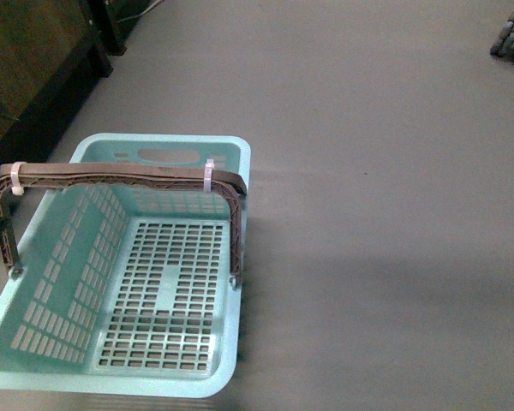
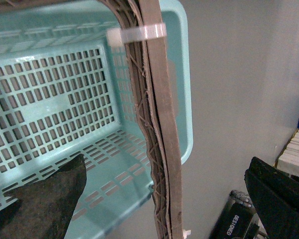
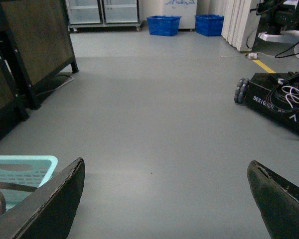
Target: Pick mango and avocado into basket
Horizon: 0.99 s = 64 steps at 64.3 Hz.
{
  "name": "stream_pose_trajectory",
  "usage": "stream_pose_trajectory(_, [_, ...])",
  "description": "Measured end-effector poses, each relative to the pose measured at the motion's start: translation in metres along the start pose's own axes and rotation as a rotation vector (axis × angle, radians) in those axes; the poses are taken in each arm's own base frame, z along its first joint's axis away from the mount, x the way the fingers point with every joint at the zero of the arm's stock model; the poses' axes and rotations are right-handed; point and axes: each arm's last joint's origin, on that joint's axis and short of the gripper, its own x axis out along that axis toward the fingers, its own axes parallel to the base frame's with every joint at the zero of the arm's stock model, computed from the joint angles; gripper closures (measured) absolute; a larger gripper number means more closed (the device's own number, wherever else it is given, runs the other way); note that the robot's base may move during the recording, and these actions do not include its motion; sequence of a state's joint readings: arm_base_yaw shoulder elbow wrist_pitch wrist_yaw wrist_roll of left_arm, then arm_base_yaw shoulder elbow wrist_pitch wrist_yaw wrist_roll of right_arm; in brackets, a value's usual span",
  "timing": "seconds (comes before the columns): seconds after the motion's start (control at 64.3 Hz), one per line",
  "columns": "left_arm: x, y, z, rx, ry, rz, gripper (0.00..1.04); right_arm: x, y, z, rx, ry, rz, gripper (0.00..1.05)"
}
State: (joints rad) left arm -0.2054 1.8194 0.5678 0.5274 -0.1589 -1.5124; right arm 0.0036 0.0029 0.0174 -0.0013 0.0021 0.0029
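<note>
We find neither the mango nor the avocado in any view, so their place is unknown to us. The basket stands on the grey floor at the robot's left front. Its slotted bottom is bare, so we judge that nothing has been delivered yet. Its brown handle is swung up across the top, with a white zip tie at each end.

The step in hand, as we read it, is grasping the basket by its handle. We would look around before moving either arm far, and keep the basket where both arms can reach it. Once a fruit shows, we would come down over its middle with the jaws wide and close gently. The mango is likely smooth and may slip.

The left gripper is spread wide and holds nothing. In its wrist view the handle runs between the fingers, one finger over the basket's inside and the other outside the rim. We cannot tell whether either finger touches the handle.

The right gripper is also fully spread and empty, looking out over bare floor. A corner of the basket shows just beside one finger. Farther off are a dark cabinet, two blue crates and a wheeled base.
</note>
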Motion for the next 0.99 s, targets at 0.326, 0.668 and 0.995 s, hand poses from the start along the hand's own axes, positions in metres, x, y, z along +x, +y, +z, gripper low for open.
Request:
stream_pose_trajectory(0.326, [0.069,-0.011,-0.036,0.003,0.049,0.069,0.08,0.0,0.0,0.0,0.0,0.0,0.0,0.09])
stream_pose_trajectory(0.668, [0.097,-0.011,-0.047,-0.001,0.041,0.102,0.43,0.0,0.0,0.0,0.0,0.0,0.0,0.09])
stream_pose_trajectory(0.995, [0.095,-0.013,-0.045,-0.056,0.03,0.1,0.89,0.0,0.0,0.0,0.0,0.0,0.0,0.09])
